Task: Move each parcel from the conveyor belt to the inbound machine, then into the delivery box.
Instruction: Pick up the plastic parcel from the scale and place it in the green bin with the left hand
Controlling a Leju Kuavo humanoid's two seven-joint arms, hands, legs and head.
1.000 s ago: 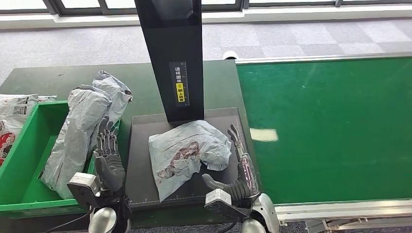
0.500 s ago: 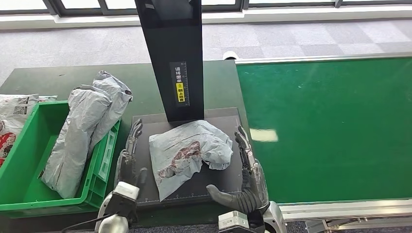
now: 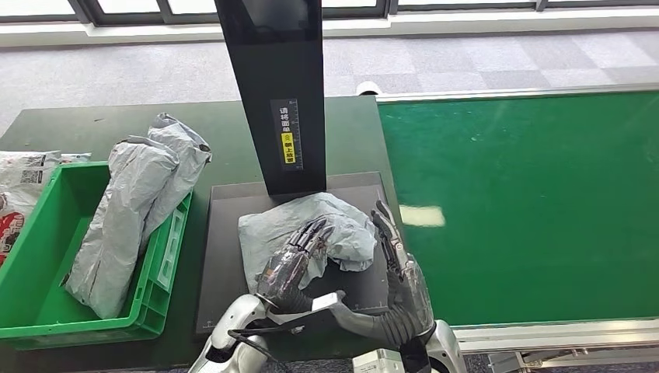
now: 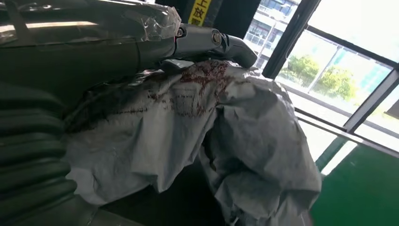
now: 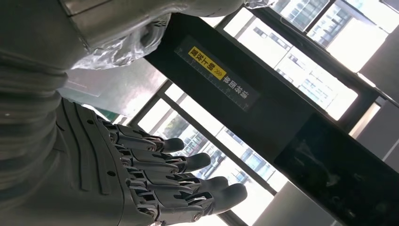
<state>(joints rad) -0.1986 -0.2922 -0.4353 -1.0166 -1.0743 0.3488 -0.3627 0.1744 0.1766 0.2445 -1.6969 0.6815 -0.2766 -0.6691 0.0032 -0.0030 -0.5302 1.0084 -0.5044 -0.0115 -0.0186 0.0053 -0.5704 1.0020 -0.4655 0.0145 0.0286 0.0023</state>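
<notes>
We see even daylight from the far windows (image 3: 194,9), a pale glare patch on the conveyor belt (image 3: 423,215), blown-out glass behind the inbound machine (image 5: 244,89) in both wrist views, and soft near-field blur.

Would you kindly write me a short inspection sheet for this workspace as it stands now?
Surface: dark green table; black scan plate of the inbound machine on it.
Job's things: crumpled grey parcel on the plate; two long grey parcels leaning over the green box rim; conveyor belt bare.
Clutter: printed white bag beside the box.
Hands: left hand lies on the parcel, grip cannot be told; right hand open beside it, apart from it.
Cables: black cable along the left forearm.
Surroundings: grey carpet, window frames beyond.
</notes>
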